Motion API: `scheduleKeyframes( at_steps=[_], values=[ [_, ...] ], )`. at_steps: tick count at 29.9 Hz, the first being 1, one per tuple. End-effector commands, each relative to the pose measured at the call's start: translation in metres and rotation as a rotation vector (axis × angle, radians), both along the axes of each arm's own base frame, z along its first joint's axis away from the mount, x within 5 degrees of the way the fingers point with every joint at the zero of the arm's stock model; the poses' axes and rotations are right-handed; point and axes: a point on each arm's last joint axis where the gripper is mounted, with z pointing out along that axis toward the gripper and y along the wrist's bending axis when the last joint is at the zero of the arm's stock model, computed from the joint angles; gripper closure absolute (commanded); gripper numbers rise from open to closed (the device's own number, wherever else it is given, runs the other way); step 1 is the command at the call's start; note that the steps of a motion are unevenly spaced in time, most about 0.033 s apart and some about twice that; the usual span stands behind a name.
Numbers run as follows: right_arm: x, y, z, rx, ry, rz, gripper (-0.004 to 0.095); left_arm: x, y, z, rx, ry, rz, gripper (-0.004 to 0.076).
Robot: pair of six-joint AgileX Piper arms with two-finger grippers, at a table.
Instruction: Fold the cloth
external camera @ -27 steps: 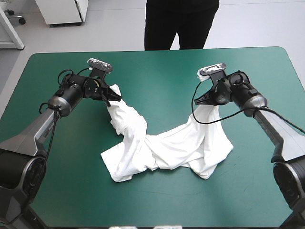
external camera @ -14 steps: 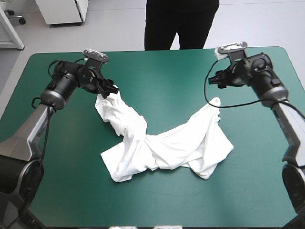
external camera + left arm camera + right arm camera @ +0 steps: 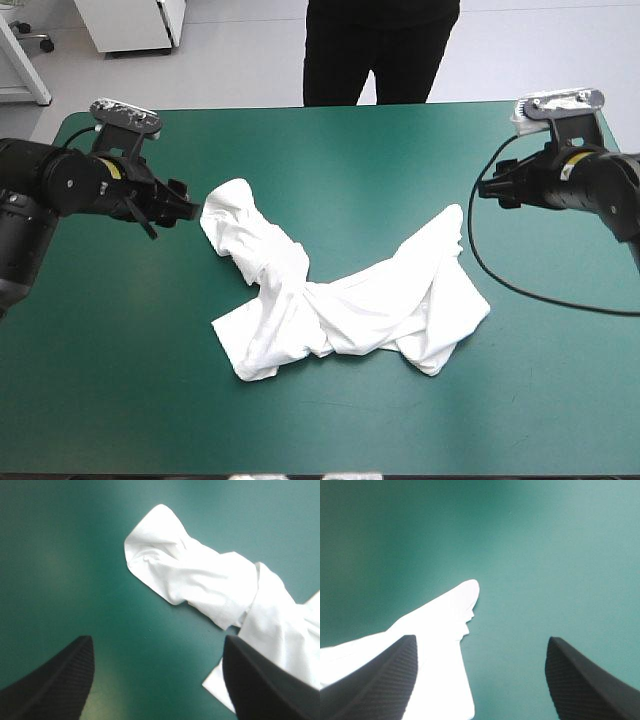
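Left jaws: open. The two black fingers (image 3: 55, 682) stand wide apart with nothing between them. They are held high above the table, by the far left end of the white short-sleeved T-shirt (image 3: 340, 310), clear of the cloth. From the left wrist, that rounded, rumpled end of the T-shirt (image 3: 195, 577) lies ahead of the jaws, flat and untouched.

Right jaws: also open and empty, black fingers (image 3: 585, 680) spread. They are held high above the table, to the right of the T-shirt's far right tip, without touching it. The pointed tip (image 3: 462, 592) shows ahead of them.

The T-shirt itself is crumpled and unfolded. It lies in a loose V about the middle of the teal-green covered surface (image 3: 350, 150), with two ends reaching toward the far side and a bunched mass toward the near side.
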Motion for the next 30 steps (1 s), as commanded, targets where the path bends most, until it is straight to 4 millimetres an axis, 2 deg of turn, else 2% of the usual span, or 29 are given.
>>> scheduleKeyframes(
  at_steps=[1, 7, 11, 23, 26, 30],
  values=[
    [-0.033, -0.003, 0.009, 0.039, -0.051, 0.034, 0.0233, -0.022, -0.008, -0.007, -0.021, 0.033, -0.038, 0.0199],
    [-0.07, -0.001, -0.012, 0.028, 0.077, 0.094, 0.0233, -0.024, -0.033, -0.079, 0.049, 0.185, -0.151, 0.0199],
    [-0.083, 0.0, -0.018, 0.017, 0.127, 0.128, 0.0233, -0.02, -0.033, -0.123, 0.102, 0.298, -0.154, 0.0199],
    [-0.088, 0.0, -0.02, 0.015, 0.141, 0.147, 0.0232, 0.013, -0.048, -0.192, 0.162, 0.444, -0.199, 0.0199],
    [-0.088, 0.001, -0.03, -0.005, 0.172, 0.161, 0.0233, 0.019, -0.053, -0.21, 0.167, 0.509, -0.207, 0.0199],
    [-0.091, 0.007, -0.058, -0.015, 0.265, 0.198, 0.0233, 0.024, -0.058, -0.223, 0.149, 0.537, -0.211, 0.0199]
  ],
)
